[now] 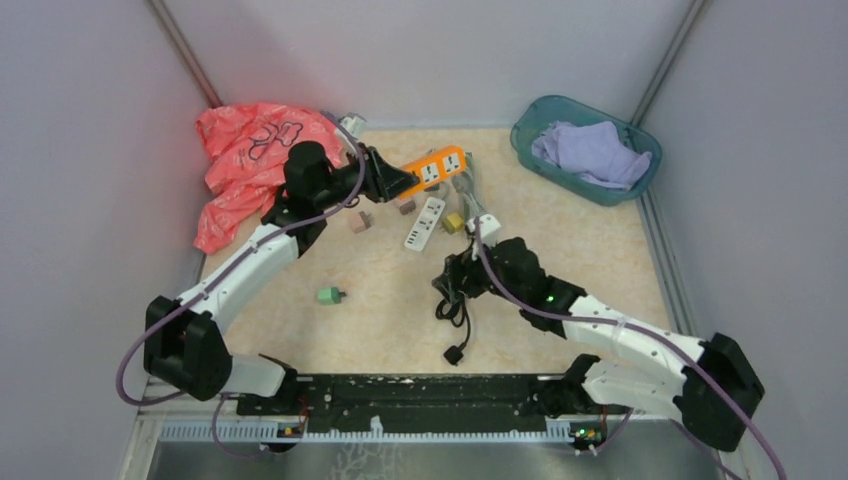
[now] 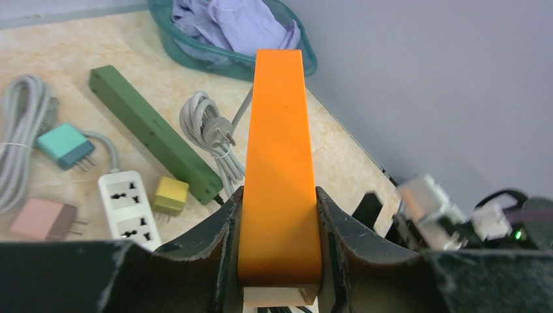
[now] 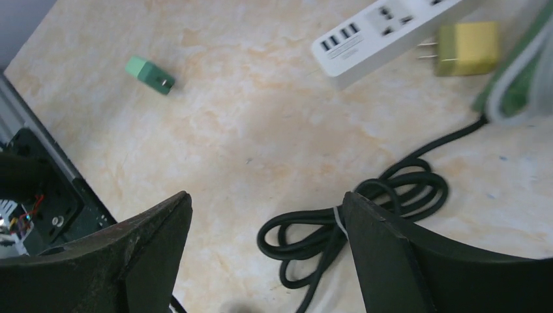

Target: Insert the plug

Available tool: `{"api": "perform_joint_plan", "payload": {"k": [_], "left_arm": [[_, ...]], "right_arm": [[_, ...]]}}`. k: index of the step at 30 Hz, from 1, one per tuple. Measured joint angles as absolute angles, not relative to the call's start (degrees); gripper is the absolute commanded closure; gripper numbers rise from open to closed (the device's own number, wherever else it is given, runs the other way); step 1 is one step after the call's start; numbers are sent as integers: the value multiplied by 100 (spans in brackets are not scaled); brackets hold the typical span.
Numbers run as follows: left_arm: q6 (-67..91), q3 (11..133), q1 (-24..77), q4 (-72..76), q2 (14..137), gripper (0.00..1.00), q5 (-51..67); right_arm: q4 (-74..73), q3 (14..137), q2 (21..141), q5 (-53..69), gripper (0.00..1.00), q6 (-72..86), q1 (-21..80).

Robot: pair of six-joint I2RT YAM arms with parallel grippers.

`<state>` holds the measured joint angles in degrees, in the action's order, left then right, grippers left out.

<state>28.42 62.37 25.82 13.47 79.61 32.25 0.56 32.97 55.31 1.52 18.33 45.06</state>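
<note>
Clamping the orange power strip point(image 1: 437, 166), left tool point(image 1: 395, 180) hides 1 end.

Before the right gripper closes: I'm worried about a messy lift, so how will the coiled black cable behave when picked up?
Probably floppy: the black cable lies in loose loops, so it should sag from the right gripper. A pale tie seems to bundle the coil, so it may lift together, its plug end likely dangling.

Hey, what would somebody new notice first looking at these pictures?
The bright orange power strip stands out, clamped in the left arm's jaws at the far middle of the table. Then the red plastic bag in the far left corner and the teal basket of purple cloth at far right.
</note>
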Motion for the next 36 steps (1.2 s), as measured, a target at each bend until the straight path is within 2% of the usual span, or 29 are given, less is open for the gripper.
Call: {"api": "perform_joint_plan", "payload": {"k": [6, 11, 18, 28, 36], "left_arm": [[2738, 6224, 2217, 1098, 7603, 100, 3020], [2670, 6064, 2005, 886, 7216, 100, 2821], [2493, 5896, 1970, 480, 6873, 100, 2672], [2611, 5618, 1970, 250, 6713, 100, 3061], [2902, 5496, 2069, 270, 6751, 100, 3638]], "right_arm": [[574, 3299, 6770, 416, 15, 2032, 5207], [639, 3299, 7435, 506, 13, 2198, 5236], [279, 3312, 7756, -38, 11, 2375, 5037], [209, 3131, 7518, -1048, 8, 2823, 3026], [185, 2838, 6960, -1400, 10, 2980, 1699]]}}
